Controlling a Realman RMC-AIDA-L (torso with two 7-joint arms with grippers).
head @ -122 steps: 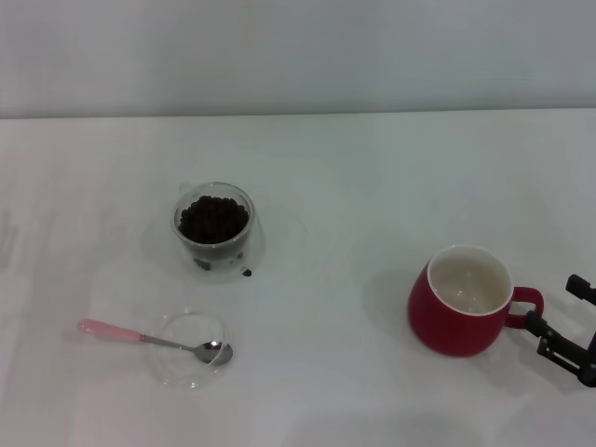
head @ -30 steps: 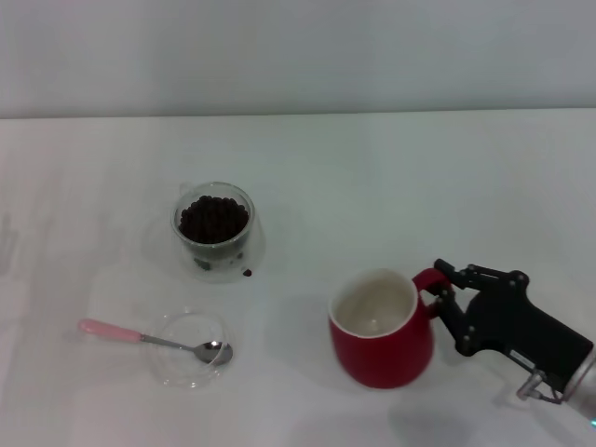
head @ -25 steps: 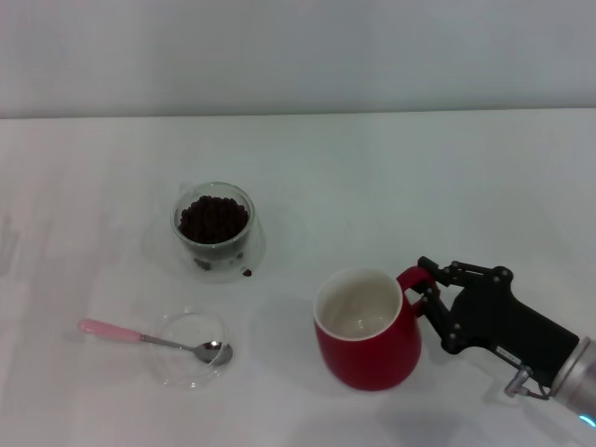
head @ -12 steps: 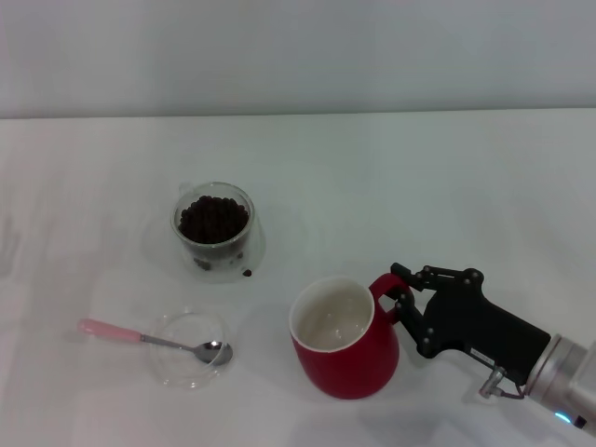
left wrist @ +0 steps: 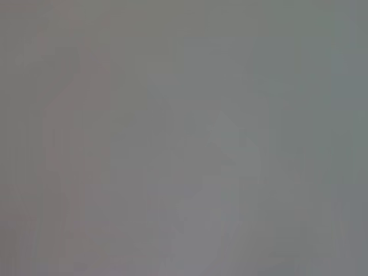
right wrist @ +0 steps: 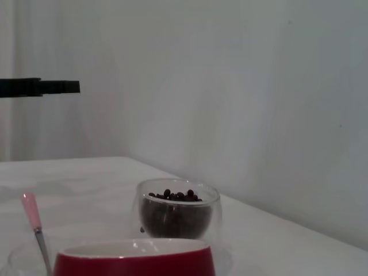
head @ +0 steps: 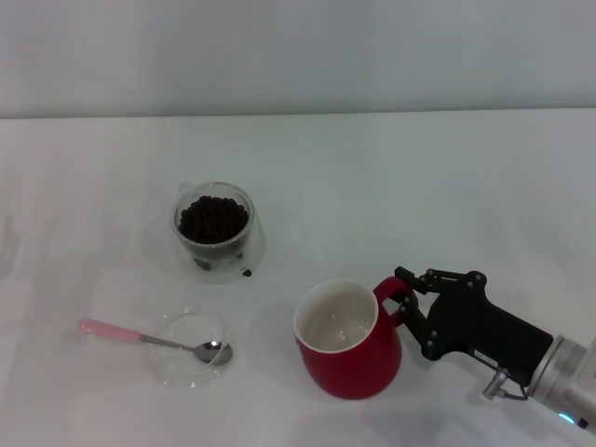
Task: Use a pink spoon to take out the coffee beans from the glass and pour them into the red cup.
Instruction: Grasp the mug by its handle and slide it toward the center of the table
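The red cup leans to the left at the front middle of the table, cream inside empty, handle toward my right gripper, which is shut on that handle. The glass stands at the back left, full of coffee beans; one loose bean lies beside it. The pink spoon lies at the front left, its bowl resting in a shallow clear dish. The right wrist view shows the cup's rim, the glass with beans behind it, and the spoon's handle. The left gripper shows at the left edge of the right wrist view.
The white table ends at a pale wall behind. The left gripper shows as a thin dark bar far off in the right wrist view. The left wrist view is a blank grey.
My right gripper took the red cup by its handle and carried it from the right side to the front middle, toward the spoon and glass. In the last half second it shifted slightly back right.
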